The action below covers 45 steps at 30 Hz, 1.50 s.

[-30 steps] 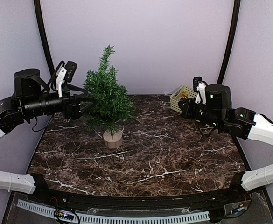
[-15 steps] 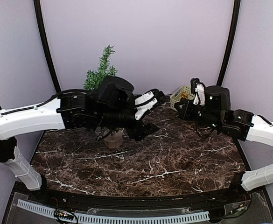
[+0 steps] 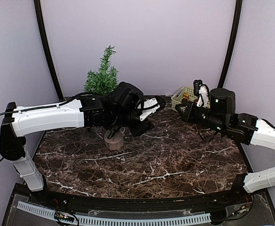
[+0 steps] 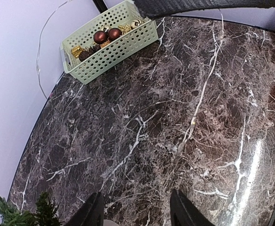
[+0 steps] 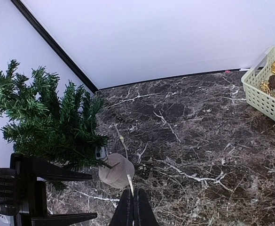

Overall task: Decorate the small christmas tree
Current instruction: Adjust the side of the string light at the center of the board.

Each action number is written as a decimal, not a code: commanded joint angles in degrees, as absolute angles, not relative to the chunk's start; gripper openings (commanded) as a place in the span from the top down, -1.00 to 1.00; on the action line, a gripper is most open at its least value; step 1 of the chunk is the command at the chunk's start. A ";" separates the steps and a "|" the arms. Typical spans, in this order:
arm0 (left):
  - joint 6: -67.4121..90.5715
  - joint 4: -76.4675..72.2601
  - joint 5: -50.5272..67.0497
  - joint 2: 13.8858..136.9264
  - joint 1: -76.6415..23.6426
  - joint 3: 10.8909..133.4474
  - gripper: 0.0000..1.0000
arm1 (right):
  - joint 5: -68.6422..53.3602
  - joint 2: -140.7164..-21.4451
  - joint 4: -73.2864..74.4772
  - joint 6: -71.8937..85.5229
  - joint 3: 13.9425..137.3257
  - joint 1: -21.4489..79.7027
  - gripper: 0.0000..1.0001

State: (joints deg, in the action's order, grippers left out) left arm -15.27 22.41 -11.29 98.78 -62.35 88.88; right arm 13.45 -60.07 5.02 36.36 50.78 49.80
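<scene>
The small christmas tree (image 3: 101,78) stands at the back left on its pale stump (image 3: 113,140); the right wrist view shows its branches (image 5: 48,117) and stump (image 5: 116,170). My left arm reaches across the front of the tree, hiding its lower branches. The left gripper (image 3: 145,127) hangs open just right of the stump, nothing between its fingers (image 4: 92,213). My right gripper (image 5: 133,194) is shut on a thin light wire (image 5: 123,141) that runs toward the stump. From above, the right gripper (image 3: 184,113) sits near the basket.
A pale green perforated basket (image 4: 123,44) with red baubles (image 4: 106,35) and gold ornaments stands at the back right corner (image 3: 182,96). Another stretch of wire (image 4: 193,123) lies across the dark marble table. Purple walls close the back and sides.
My left arm swung from the tree's left side across its front to the right of the stump, and its jaws narrowed somewhat. The right arm barely moved.
</scene>
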 commanded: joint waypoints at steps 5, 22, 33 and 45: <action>-19.02 18.96 -10.94 99.62 -62.11 88.58 0.20 | 11.88 -59.30 1.76 36.83 50.69 49.66 1.00; -22.69 17.71 -8.26 101.84 -62.05 87.86 0.13 | 11.31 -60.86 0.51 37.73 50.69 49.66 1.00; -23.62 17.98 -9.31 100.62 -62.05 85.50 0.07 | 11.47 -60.73 0.62 37.91 50.98 49.61 1.00; -25.38 16.58 -10.10 99.84 -62.06 84.58 0.45 | 11.73 -60.58 1.35 37.90 51.15 49.59 1.00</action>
State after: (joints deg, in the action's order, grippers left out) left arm -24.08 17.43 -9.58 101.86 -62.19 85.10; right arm 11.40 -60.88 3.01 37.63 50.76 49.80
